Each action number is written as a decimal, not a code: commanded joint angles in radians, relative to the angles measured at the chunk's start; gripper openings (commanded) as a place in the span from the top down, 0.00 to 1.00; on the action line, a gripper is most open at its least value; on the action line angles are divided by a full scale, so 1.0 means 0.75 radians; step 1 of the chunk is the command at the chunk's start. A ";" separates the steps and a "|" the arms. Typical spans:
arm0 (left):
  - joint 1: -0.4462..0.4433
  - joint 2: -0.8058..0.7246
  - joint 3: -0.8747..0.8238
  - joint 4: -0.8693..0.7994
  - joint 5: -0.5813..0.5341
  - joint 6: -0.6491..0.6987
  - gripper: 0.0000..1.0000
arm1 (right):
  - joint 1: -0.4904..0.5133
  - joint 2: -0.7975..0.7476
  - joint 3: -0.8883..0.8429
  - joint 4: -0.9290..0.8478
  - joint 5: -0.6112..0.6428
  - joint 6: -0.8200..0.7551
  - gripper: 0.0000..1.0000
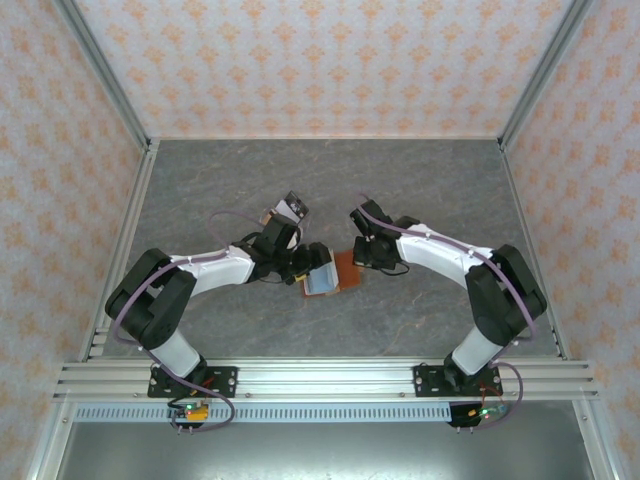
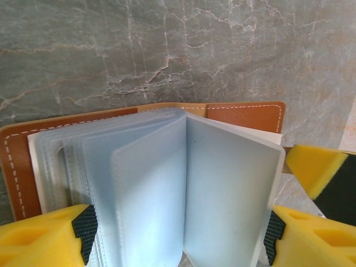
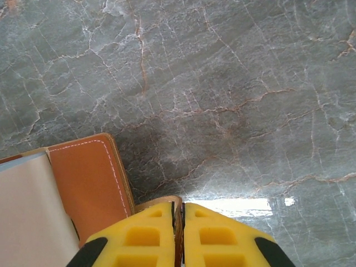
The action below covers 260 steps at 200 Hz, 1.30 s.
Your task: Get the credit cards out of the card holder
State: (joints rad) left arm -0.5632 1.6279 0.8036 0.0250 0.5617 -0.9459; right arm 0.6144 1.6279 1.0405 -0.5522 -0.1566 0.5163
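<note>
- Since the card holder lies open in the middle of the table, right between the two arms, each gripper can get at it from its own side.
- The right gripper has its jaws squeezed practically together, with a thin strip of the brown leather cover caught between them. My read is that it's pinning that cover edge so the wallet doesn't slide or flop shut while the other arm digs around.
- The left gripper is spread wide, its yellow fingers sitting on either side of the pale blue plastic sleeves. The sleeves fan upward between them, and one stands nearly upright. I can't tell whether the pads actually press on the stack or just bracket it.
- That wide stance makes sense to me as a way to corral the pages and find a pocket with a card in it.
- No card is clearly on show. There's a whitish sheet behind the rightmost sleeve that could be a card or just a liner, I can't tell.
- So I'd call this early days: holder open and anchored, nothing pulled out.
- Possible gotcha: those sleeves look slick and floppy, so a pinch could grab plastic instead of a card and drag the whole wallet against the right gripper's hold.
</note>
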 commanded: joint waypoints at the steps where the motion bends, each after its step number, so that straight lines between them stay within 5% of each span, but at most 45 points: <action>1: -0.015 -0.001 0.036 0.065 0.058 -0.018 0.23 | -0.005 0.016 -0.017 0.002 0.008 0.009 0.91; 108: -0.056 0.008 0.088 0.170 0.136 -0.022 0.26 | -0.006 -0.003 -0.013 0.004 0.025 0.027 0.90; 212: -0.133 0.232 0.247 0.277 0.107 -0.068 0.32 | -0.041 -0.256 -0.158 0.083 0.079 0.144 0.56; 260: -0.139 0.304 0.267 0.275 0.095 -0.080 0.38 | -0.059 -0.403 -0.232 0.106 0.032 0.165 0.55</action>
State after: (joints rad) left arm -0.6613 1.8343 0.9813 0.2031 0.6441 -0.9977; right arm 0.5735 1.3808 0.8932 -0.5014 -0.1265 0.6209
